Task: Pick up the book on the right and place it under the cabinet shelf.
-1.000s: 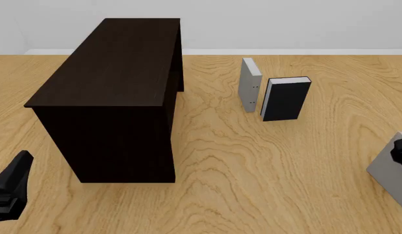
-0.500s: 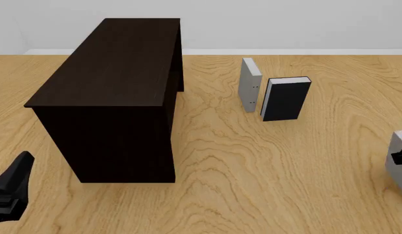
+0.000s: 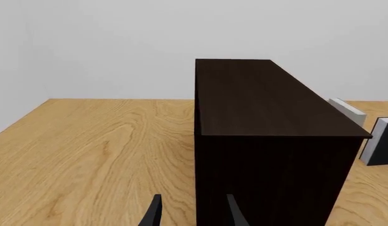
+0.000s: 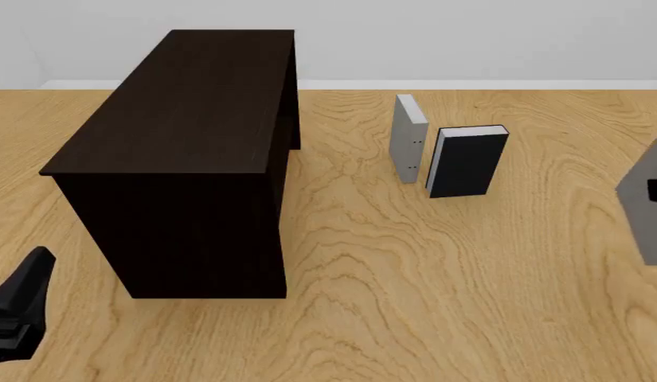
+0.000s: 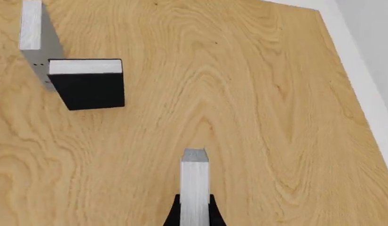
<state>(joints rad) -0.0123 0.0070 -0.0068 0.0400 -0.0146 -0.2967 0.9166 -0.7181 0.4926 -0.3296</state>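
I see my right gripper (image 5: 194,217) holding the plain light grey slab-like book (image 5: 194,186). Its two dark fingers (image 5: 174,215) press on both flat sides of the book, so the jaws are squeezed tight on it. The book sticks out past the fingertips, thin edge up, above the light wooden table (image 5: 257,103). In the front view the grey book (image 4: 649,211) is at the far right edge, lifted and tilted, and part of it is cut off by the edge of the picture.

My left gripper (image 3: 190,217) sits low at the near left of the table. Its two dark fingers (image 3: 154,217) are spread apart and hold nothing. It points at the big, boxy, very dark brown wooden cabinet (image 4: 185,155), which stands on the left side of the table, well apart from the held book.

Between the cabinet and the held book stand two more books, just beside each other. One is another light grey book with tiny dots (image 4: 409,137). The other is a black-covered book with white pages (image 4: 467,161).
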